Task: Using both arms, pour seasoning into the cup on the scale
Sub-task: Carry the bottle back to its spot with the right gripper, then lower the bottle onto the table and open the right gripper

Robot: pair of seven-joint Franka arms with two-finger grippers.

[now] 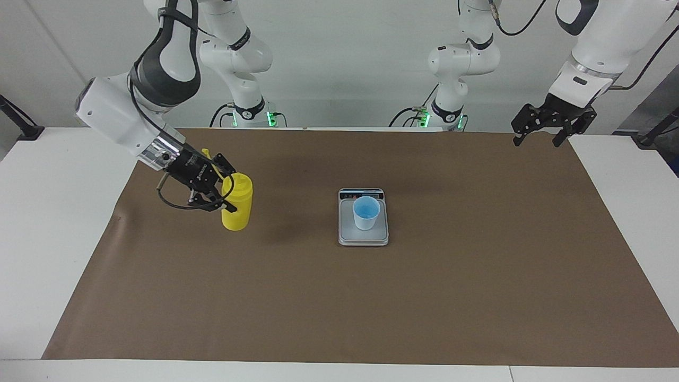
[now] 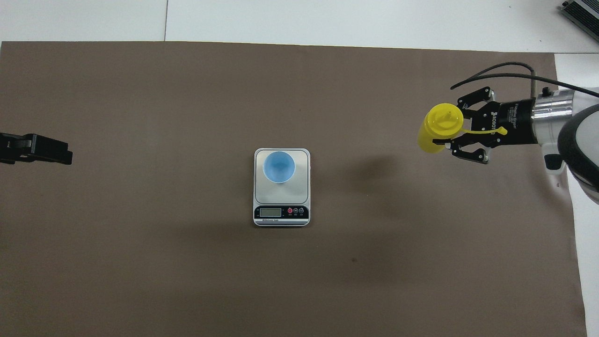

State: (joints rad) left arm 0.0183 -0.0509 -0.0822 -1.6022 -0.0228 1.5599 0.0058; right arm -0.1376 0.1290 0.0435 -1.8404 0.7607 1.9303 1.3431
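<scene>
Right, the worktop [image 1: 69,239] is white, and a big brown mat [image 1: 424,297] covers most of it. The right arm [image 1: 132,111] is raised well above its own end of the mat, while the left arm [image 1: 594,48] waits, raised over the middle of the mat's edge at its own end.

In the middle of the mat lies the scale [image 1: 363,236], flat, with its dark display strip at the end nearer the robots. On its grey plate stands the cup [image 1: 366,213], upright, blue inside, sitting toward the end of the plate away from the display in the overhead view.

Over at the right arm's end hangs the bottle [image 1: 237,206], yellow, held tilted above the mat, well apart from the scale. The right pincer [image 1: 217,193] comes in sideways at its upper half, jaws spread with one finger either side of the bottle, the pads gripping the plastic. The thin yellow cap strap [image 2: 486,132] trails back across the pincer body.

The left pincer [image 1: 549,130] hangs in the air holding nothing, fingers splayed apart in the facing view; only its dark tip enters the overhead view.
</scene>
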